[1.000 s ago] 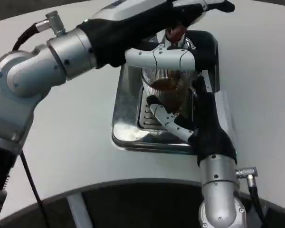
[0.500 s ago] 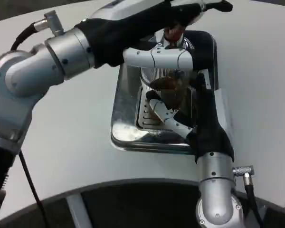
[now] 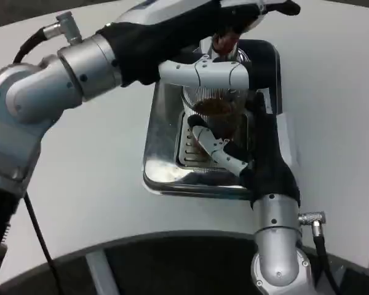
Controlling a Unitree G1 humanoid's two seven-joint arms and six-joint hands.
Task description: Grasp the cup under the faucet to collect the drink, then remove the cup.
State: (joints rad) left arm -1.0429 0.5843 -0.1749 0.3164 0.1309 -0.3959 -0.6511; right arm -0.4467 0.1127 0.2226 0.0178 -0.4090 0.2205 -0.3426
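Note:
A clear ribbed cup [image 3: 213, 109] holding brown drink stands over the grate of the silver drip tray [image 3: 165, 167], under the faucet. My right hand [image 3: 234, 138] reaches in from below and grips the cup. One white finger [image 3: 216, 146] lies on its near side and another [image 3: 203, 72] crosses its rim side. My left arm comes across the top of the picture. My left hand [image 3: 249, 13] is at the top edge and closes over the red faucet lever [image 3: 224, 41]. The cup's base is hidden behind my right hand.
The black dispenser base [image 3: 267, 61] sits at the tray's far right. White table [image 3: 86, 178] lies to the left of the tray and also to the right. The table's curved front edge runs near the bottom, with a dark floor below.
The whole picture has barely shifted. My right forearm has moved a little left. Both hands keep their holds on the cup and the lever.

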